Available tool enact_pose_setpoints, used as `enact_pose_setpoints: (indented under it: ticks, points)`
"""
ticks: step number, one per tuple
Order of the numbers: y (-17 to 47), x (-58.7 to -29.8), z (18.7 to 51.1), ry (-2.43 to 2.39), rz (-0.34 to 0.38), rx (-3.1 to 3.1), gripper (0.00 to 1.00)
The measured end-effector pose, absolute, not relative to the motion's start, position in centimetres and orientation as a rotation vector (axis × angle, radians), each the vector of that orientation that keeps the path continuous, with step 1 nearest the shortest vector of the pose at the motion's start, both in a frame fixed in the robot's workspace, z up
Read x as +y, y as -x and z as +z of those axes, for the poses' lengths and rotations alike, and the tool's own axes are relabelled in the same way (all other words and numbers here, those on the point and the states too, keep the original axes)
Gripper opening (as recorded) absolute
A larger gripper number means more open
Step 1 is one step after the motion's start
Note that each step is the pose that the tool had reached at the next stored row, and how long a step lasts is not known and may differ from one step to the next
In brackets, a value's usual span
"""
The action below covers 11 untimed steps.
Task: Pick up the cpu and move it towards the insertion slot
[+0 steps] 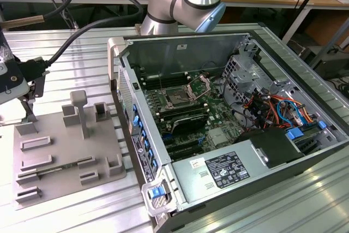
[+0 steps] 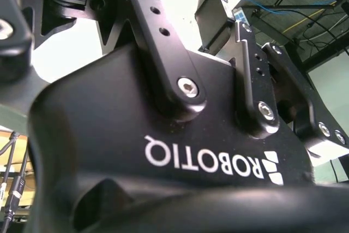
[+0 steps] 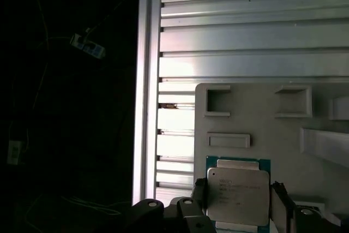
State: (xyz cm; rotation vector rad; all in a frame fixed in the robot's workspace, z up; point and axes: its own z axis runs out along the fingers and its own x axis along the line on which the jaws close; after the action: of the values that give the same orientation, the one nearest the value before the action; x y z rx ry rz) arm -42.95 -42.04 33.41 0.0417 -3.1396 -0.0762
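Observation:
In the first wrist view the cpu [image 3: 238,193], a flat square chip with a silvery top and a thin green rim, sits between the dark fingers [image 3: 198,193] of my gripper [image 3: 238,203], which press on its two opposite edges. Behind it lies the grey fixture plate [image 3: 256,118]. In the exterior view the gripper [image 1: 23,94] is at the far left, over the back corner of that plate [image 1: 54,129]. The insertion slot [image 1: 178,100], a square socket with a dark centre and its metal retention plate [image 1: 199,86] swung up, lies inside the open computer case, well to the exterior view's right.
The fixture plate carries several raised grey blocks [image 1: 80,114]. The case's near wall [image 1: 136,129] stands between plate and socket. Inside are long black memory slots [image 1: 188,119], a power supply [image 1: 226,168] and a drive cage with cables [image 1: 272,105]. The ribbed aluminium table [image 3: 251,42] ends at a dark edge.

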Motion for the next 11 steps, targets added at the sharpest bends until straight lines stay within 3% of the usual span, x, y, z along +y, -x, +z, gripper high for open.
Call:
enact_pose_setpoints:
  ticks: [11]
  points:
    - [42.94, -42.04, 33.77, -0.042, -0.076, -3.14, 0.55]
